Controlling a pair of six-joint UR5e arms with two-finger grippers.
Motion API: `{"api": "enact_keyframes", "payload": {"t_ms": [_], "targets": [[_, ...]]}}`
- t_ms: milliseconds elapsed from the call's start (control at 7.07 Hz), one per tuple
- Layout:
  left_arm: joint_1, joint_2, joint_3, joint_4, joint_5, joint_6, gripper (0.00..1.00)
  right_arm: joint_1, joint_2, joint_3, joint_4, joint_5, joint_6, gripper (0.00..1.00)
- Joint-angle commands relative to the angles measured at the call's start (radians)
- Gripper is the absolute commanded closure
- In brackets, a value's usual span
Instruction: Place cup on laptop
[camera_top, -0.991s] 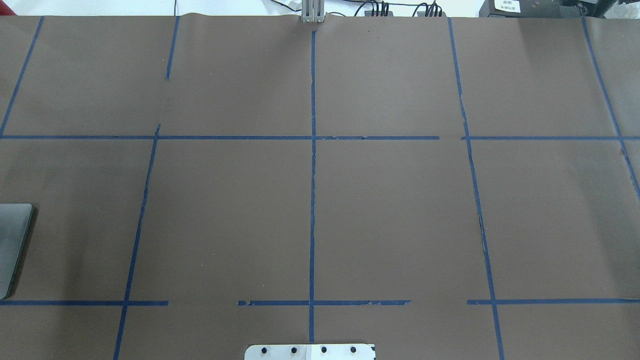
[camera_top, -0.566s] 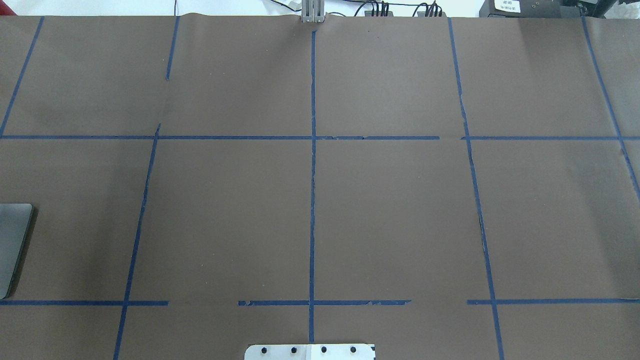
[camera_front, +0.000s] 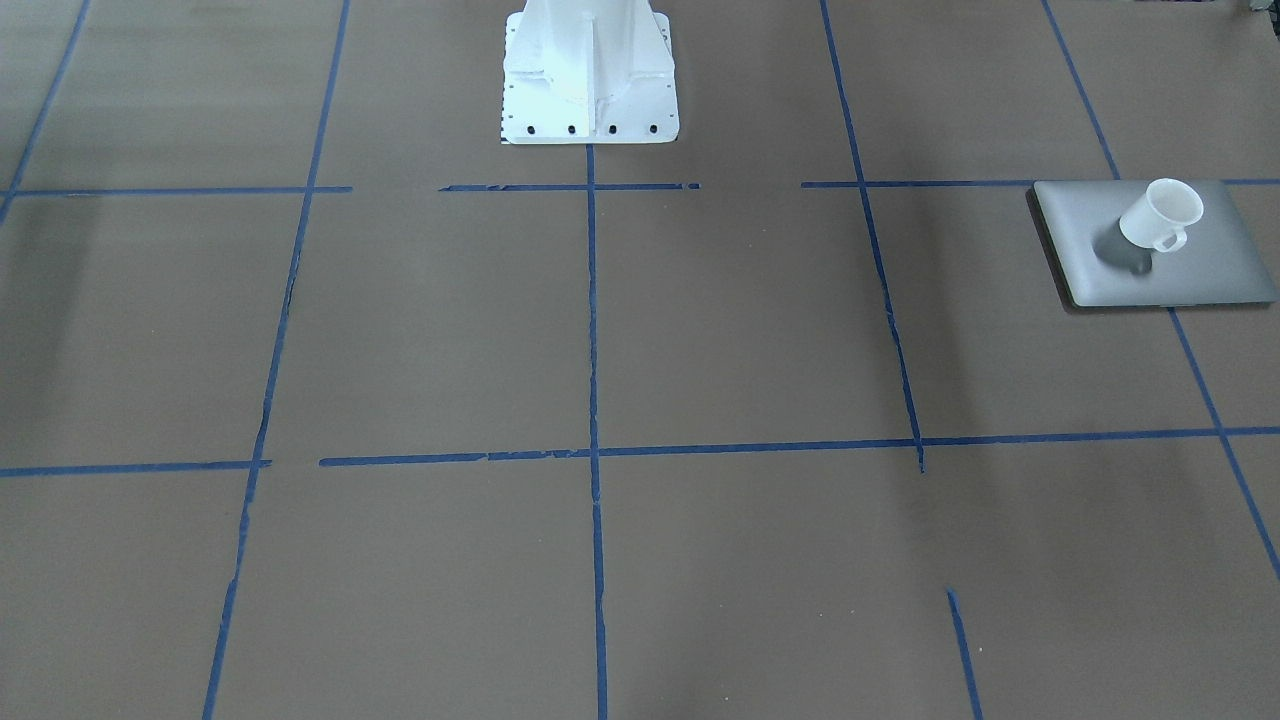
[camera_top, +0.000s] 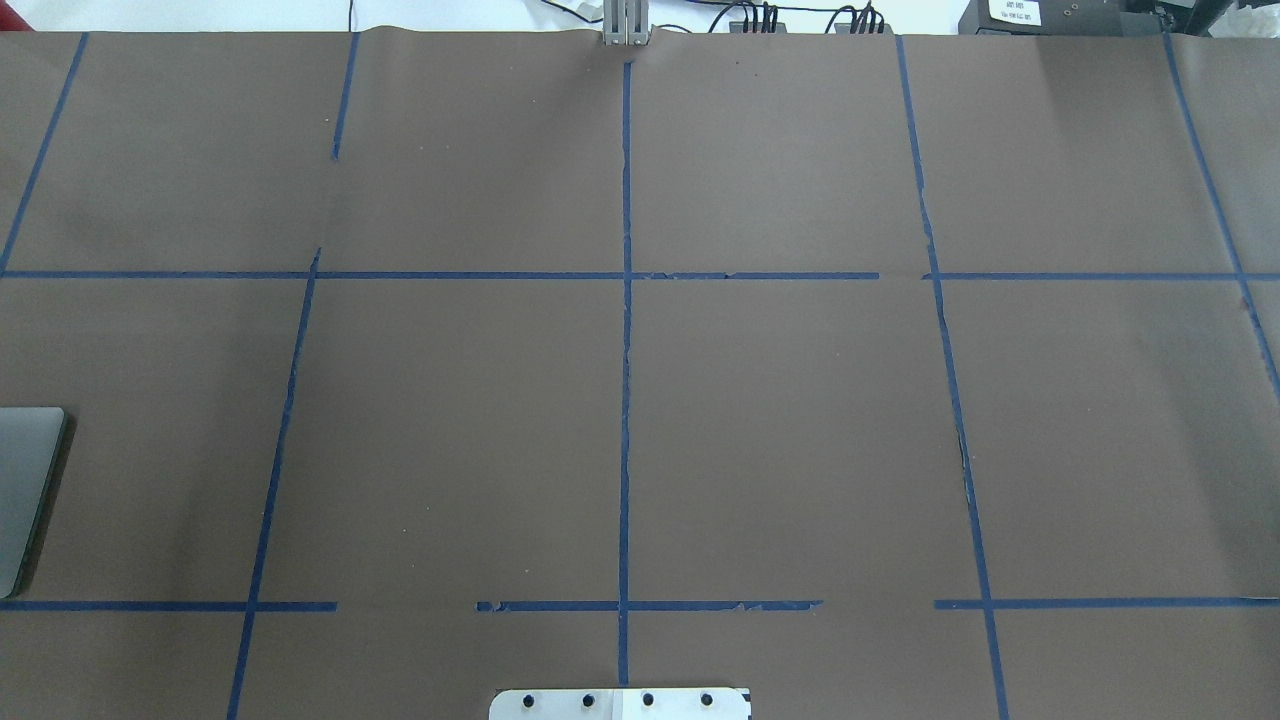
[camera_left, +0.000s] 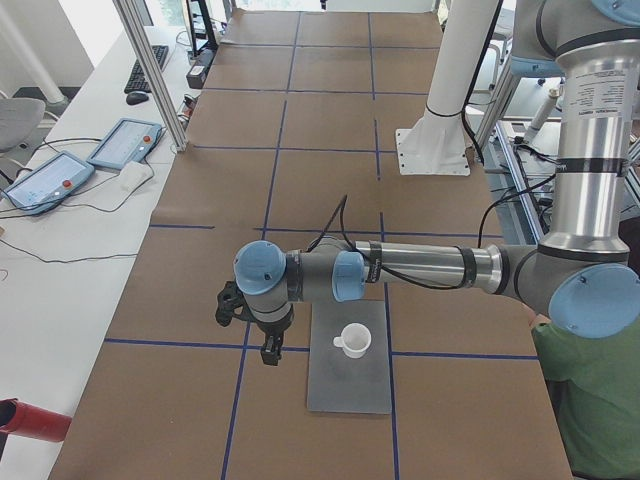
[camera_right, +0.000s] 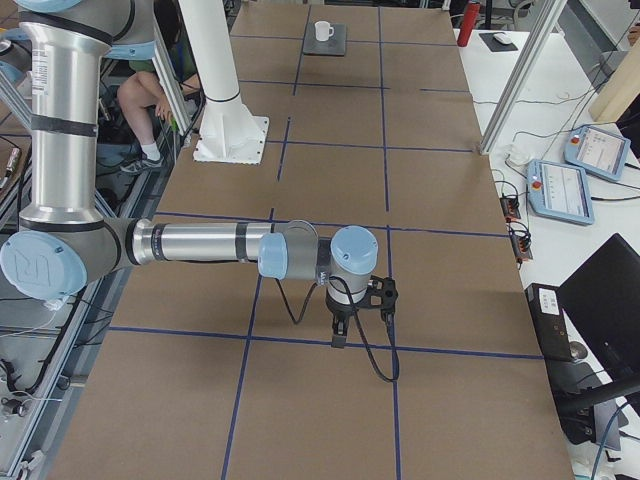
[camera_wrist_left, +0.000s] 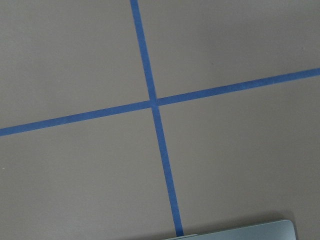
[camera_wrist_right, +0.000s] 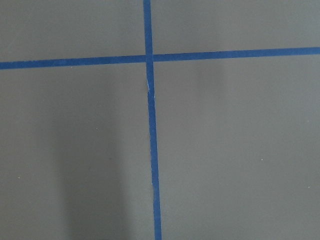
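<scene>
The white cup (camera_front: 1160, 215) stands upright on the silver-grey laptop (camera_front: 1200, 270), near the middle of its closed lid. Both also show in the exterior left view, the cup (camera_left: 353, 340) on the laptop (camera_left: 345, 385), and far off in the exterior right view, the cup (camera_right: 322, 30) on the laptop (camera_right: 338, 46). The overhead view holds only a corner of the laptop (camera_top: 20, 490). My left gripper (camera_left: 270, 355) hangs beside the laptop's far-side edge, apart from the cup. My right gripper (camera_right: 338, 338) hangs over bare table far from both. I cannot tell whether either is open or shut.
Brown paper with blue tape lines (camera_top: 625, 400) covers the table. The white robot pedestal (camera_front: 588, 70) stands at the robot's edge. Teach pendants (camera_left: 95, 160) and cables lie beyond the far edge. A person in green (camera_left: 590, 400) sits by the robot.
In the overhead view the laptop's corner has grown lighter, as if a shadow left it. Nothing else has visibly changed.
</scene>
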Motion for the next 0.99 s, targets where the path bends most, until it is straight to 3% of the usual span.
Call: {"api": "enact_keyframes", "payload": {"t_ms": [0,849], "targets": [[-0.003,-0.002,-0.005,0.002,-0.003,-0.006,0.00,0.000,0.000,0.000,0.000,0.000,0.000,0.00],[-0.001,0.000,0.002,0.001,-0.001,-0.005,0.00,0.000,0.000,0.000,0.000,0.000,0.000,0.00]]}}
